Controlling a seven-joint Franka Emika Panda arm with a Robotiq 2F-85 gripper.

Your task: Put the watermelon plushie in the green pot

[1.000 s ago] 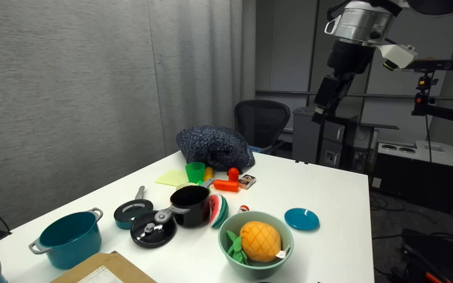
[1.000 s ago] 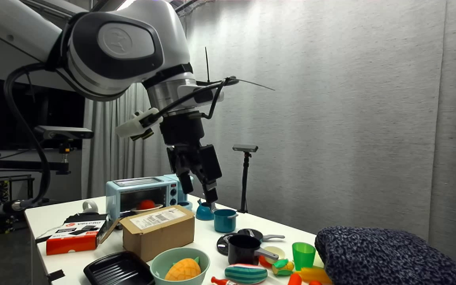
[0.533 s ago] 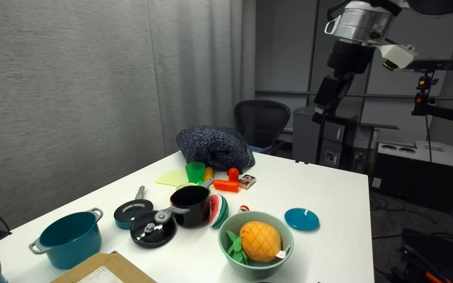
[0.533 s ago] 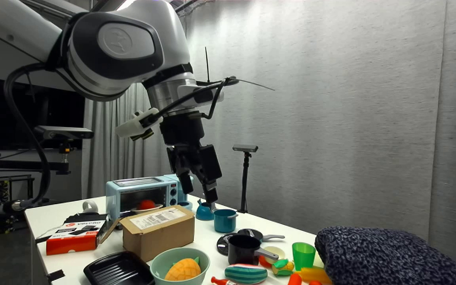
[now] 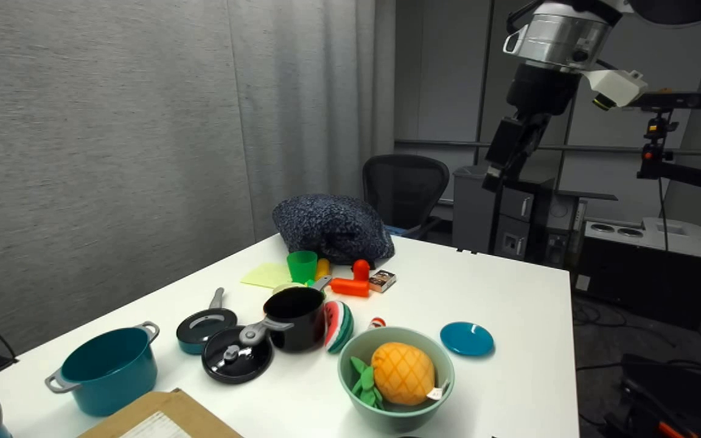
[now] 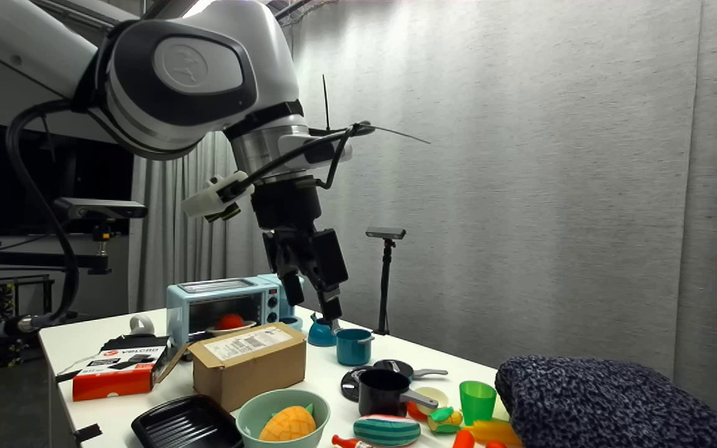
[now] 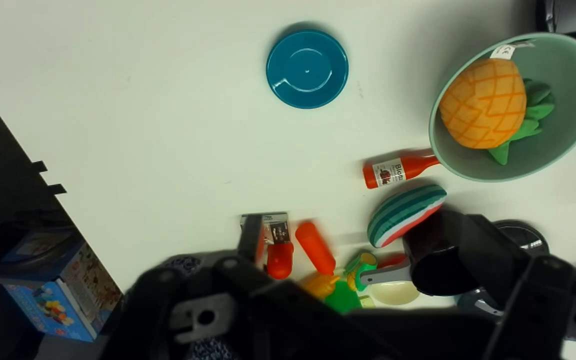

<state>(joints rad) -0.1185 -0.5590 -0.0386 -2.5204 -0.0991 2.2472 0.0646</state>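
The watermelon plushie [image 5: 339,326] lies on the table close beside the small black pot, striped green rind and red face showing. It also shows in an exterior view [image 6: 386,430] and in the wrist view [image 7: 402,215]. I cannot tell whether it touches the black pot. The green pot [image 5: 390,418] stands near it and holds an orange pineapple plush [image 5: 404,374]; the pot also shows in the wrist view [image 7: 568,107]. My gripper [image 6: 313,301] is high above the table, apart from everything. In the wrist view the gripper [image 7: 370,237] is open and empty, its fingers wide apart.
The black pot [image 5: 300,328] has its handle over other toys. A red bottle [image 7: 402,170] lies between plushie and green pot. A blue plate [image 5: 467,339], teal pot [image 5: 116,377], cardboard box [image 6: 259,367], black tray [image 6: 187,426] and dark cushion [image 6: 607,398] are around.
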